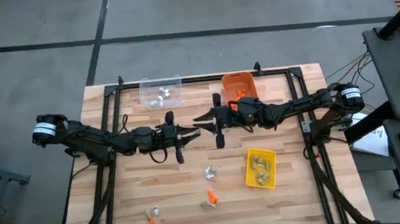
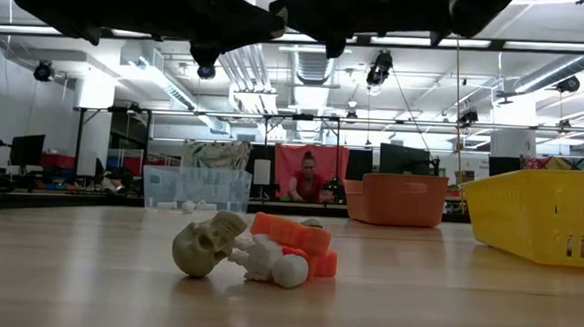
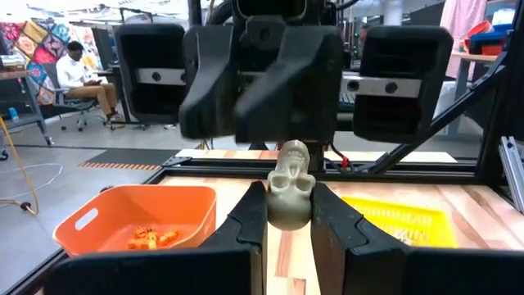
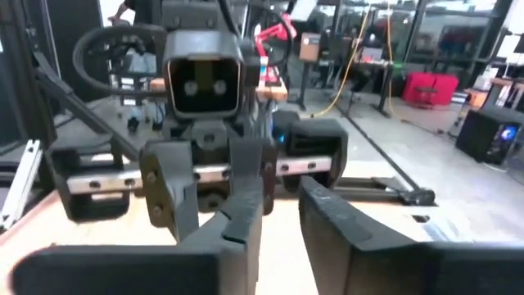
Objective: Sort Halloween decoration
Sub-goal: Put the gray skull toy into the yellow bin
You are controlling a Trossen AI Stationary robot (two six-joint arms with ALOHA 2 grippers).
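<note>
- Currently, item one: a tan-grey skull trinket point(image 3: 290, 193), clamped between the fingers of the left end effector point(image 1: 191, 133), held above the middle of the wooden surface point(image 1: 135, 199).
- Right end effector point(image 1: 202, 118): tip to tip with the left one, fingers apart, nothing between them in its own wrist view; a handover looks likely, though that is a judgement.
- Handling: the skull looks like light, rigid moulded plastic, rounded and probably slippery; its flat temples, where the left fingers sit, seem the safest hold. A pinch on the crown or jaw could squirt it loose.
- Loose trinkets on the surface: a cluster of a tan skull point(image 2: 206, 244), an orange piece point(image 2: 293, 235) and a white piece point(image 2: 277, 264), touching one another; in the high view, a silvery group point(image 1: 209, 173) beside the yellow bin, an orange one point(image 1: 211, 197) nearer the front edge, and a mixed pair point(image 1: 152, 216) near the front left.
- Orange bin point(image 1: 239, 87), far edge: holds small orange pieces.
- Clear bin point(image 1: 161, 91), far edge, left of the orange one: holds a few white or silvery pieces.
- Yellow bin point(image 1: 260, 168), right of centre: holds dull tan-grey pieces, the likely home for the held skull.
</note>
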